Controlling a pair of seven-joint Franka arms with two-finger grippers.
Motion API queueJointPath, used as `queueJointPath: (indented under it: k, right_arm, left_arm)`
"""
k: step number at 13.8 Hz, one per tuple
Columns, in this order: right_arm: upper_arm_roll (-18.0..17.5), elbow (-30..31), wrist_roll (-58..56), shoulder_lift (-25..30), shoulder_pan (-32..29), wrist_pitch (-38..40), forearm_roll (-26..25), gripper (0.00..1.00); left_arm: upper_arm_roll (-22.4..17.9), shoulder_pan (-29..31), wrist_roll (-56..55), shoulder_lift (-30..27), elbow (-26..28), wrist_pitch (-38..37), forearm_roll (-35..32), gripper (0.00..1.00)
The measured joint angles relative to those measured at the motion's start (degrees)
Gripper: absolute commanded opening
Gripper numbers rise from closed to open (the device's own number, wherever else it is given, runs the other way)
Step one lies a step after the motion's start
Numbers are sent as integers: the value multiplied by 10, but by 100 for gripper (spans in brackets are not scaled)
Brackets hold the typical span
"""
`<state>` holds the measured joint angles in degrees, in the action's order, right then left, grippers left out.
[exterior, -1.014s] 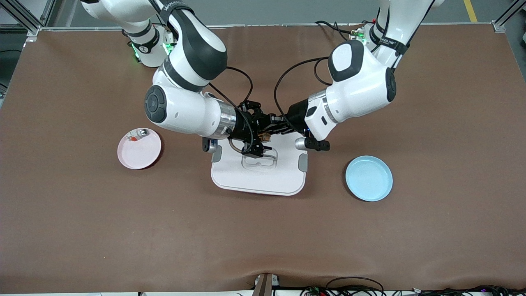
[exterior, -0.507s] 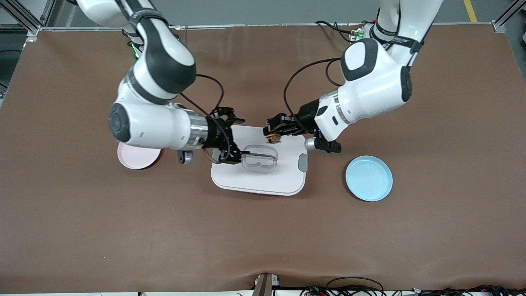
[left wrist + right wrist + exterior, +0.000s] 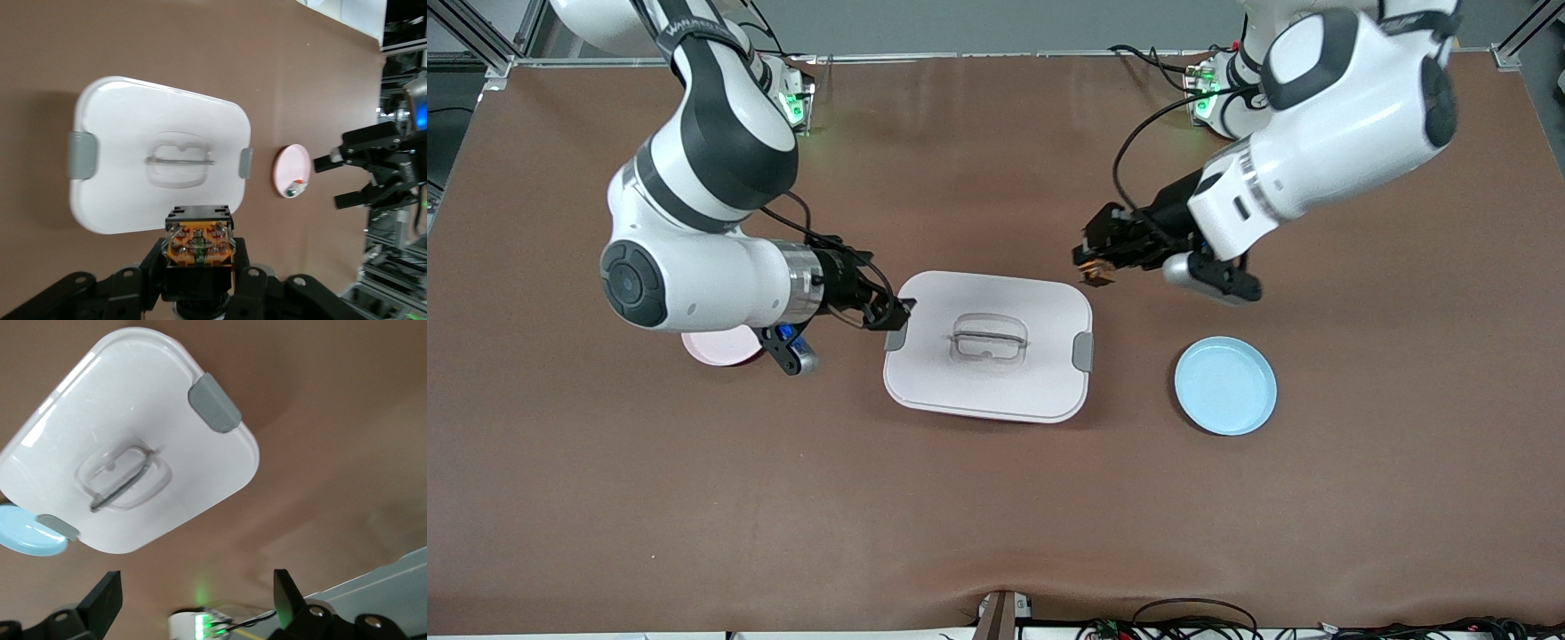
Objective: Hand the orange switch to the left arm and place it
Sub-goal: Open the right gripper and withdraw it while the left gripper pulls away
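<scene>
The orange switch (image 3: 1092,270) is a small black block with an orange face, held in my left gripper (image 3: 1096,259), which is shut on it above the table beside the box's edge toward the left arm's end. In the left wrist view the switch (image 3: 200,244) sits between the black fingers (image 3: 243,257). The white box (image 3: 996,391) with grey latches and a clear lid handle lies mid-table. My right gripper (image 3: 891,313) is open and empty beside the box's latch toward the right arm's end; its fingers (image 3: 107,600) stand wide apart.
A blue plate (image 3: 1224,385) lies toward the left arm's end, nearer the front camera than the left gripper. A pink plate (image 3: 716,347) is mostly hidden under the right arm; in the left wrist view the pink plate (image 3: 291,167) carries a small white-grey part with a red mark (image 3: 293,190).
The two grippers met over the box, then drew apart. The left gripper carried the switch off the box toward its own end. The right gripper, open, backed off toward the pink plate.
</scene>
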<state>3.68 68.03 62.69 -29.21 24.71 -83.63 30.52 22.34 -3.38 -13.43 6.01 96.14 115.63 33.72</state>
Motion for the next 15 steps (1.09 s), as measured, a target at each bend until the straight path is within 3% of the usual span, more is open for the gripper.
queueJointPath:
  k: [3, 6, 9, 11, 15]
  right_arm:
    - [2, -1, -159, 13, -30, 43, -55, 100]
    - [4, -1, -368, 27, -79, 90, -126, 100]
    - [5, -1, -537, 30, -124, 106, -185, 100]
    - [6, -1, -599, 30, -137, 107, -219, 100]
    - [15, -20, -621, 31, -153, 100, -257, 100]
  left_arm:
    - [-2, 34, -2, -56, -2, -62, -35, 0]
    - [-2, 52, -10, -110, -3, -118, -144, 0]
    - [-4, 59, -106, -137, -1, -169, -191, 0]
    - [-6, 72, -148, -134, 2, -180, -223, 0]
    - [-6, 78, -251, -115, 3, -181, -291, 0]
